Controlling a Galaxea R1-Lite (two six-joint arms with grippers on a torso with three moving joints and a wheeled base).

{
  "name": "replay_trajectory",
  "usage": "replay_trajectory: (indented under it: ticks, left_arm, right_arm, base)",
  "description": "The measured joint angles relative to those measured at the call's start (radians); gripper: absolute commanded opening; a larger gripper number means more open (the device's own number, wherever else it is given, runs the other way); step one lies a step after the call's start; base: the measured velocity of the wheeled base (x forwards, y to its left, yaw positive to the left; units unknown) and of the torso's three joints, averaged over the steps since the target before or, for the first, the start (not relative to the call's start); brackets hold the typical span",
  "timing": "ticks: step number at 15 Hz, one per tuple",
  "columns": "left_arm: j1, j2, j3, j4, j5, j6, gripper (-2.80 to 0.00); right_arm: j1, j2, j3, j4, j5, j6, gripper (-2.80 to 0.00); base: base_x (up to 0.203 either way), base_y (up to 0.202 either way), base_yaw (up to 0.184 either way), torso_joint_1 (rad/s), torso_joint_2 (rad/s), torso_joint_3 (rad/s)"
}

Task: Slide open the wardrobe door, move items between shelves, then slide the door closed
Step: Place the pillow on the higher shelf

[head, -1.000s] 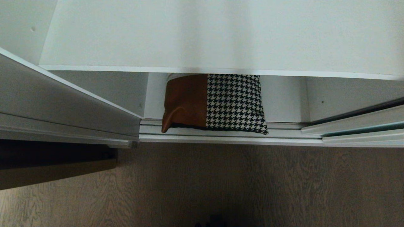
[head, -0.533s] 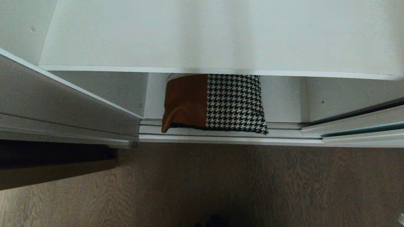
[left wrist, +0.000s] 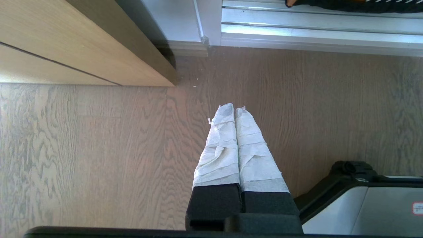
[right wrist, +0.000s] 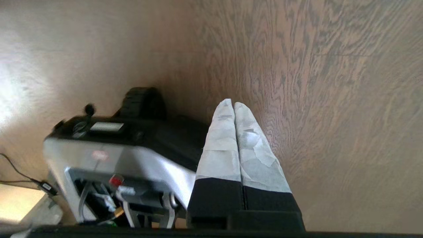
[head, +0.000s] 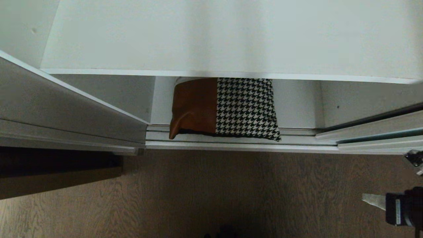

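Right end effector [head: 371, 199] sits at the lower right of the frame, fingers pressed together, empty – cushion [head: 224, 107] lies centre frame on the bottom shelf [head: 297, 109], overhanging the track, likely for easy reach

The cushion [head: 224, 107] at the centre of the head view has a smooth, faintly shiny tan leather-like half and a matt woven houndstooth cloth half. The shelf [head: 231, 39] filling the upper frame is a smooth matt white board. Below the cushion, the door track [head: 241, 142] looks like brushed silver metal with a dull sheen. The floor [head: 211, 195] across the lower frame shows matt wood grain. In the wrist views, the left gripper [left wrist: 234, 109] and right gripper [right wrist: 230, 103] have fingers wrapped in wrinkled white cloth-like tape above matt black bases. The wooden panel [left wrist: 66, 43] at upper left is pale, smooth and satin.
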Motion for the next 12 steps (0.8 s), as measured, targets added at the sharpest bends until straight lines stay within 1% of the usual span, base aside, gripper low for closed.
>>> replay_trajectory:
  ticks: [4,5,6,7,9,11,12]
  left_arm:
    - [0.0,0.0,0.0,0.0,0.0,0.0,-2.8]
    - [0.0,0.0,0.0,0.0,0.0,0.0,-2.8]
    - [0.0,0.0,0.0,0.0,0.0,0.0,-2.8]
    - [0.0,0.0,0.0,0.0,0.0,0.0,-2.8]
    - [0.0,0.0,0.0,0.0,0.0,0.0,-2.8]
    - [0.0,0.0,0.0,0.0,0.0,0.0,-2.8]
    - [0.0,0.0,0.0,0.0,0.0,0.0,-2.8]
  right_arm:
    - [-0.01,0.257,-0.024,-0.236,0.008,0.002,-2.8]
    - [-0.011,0.302,-0.032,-0.288,0.018,0.003,-2.8]
    - [-0.014,0.339,-0.042,-0.338,0.046,0.003,-2.8]
    - [-0.015,0.363,-0.046,-0.366,0.084,0.002,-2.8]
    - [-0.015,0.394,-0.042,-0.374,0.146,-0.004,-2.8]
    - [-0.012,0.426,-0.057,-0.392,0.166,-0.005,-2.8]
    - [-0.014,0.448,-0.066,-0.425,0.177,-0.005,-2.8]
  base:
    - [0.0,0.0,0.0,0.0,0.0,0.0]
    - [0.0,0.0,0.0,0.0,0.0,0.0]
    - [0.0,0.0,0.0,0.0,0.0,0.0]
    - [0.0,0.0,0.0,0.0,0.0,0.0]
    - [0.0,0.0,0.0,0.0,0.0,0.0]
    - [0.0,0.0,0.0,0.0,0.0,0.0]
    - [0.0,0.0,0.0,0.0,0.0,0.0]
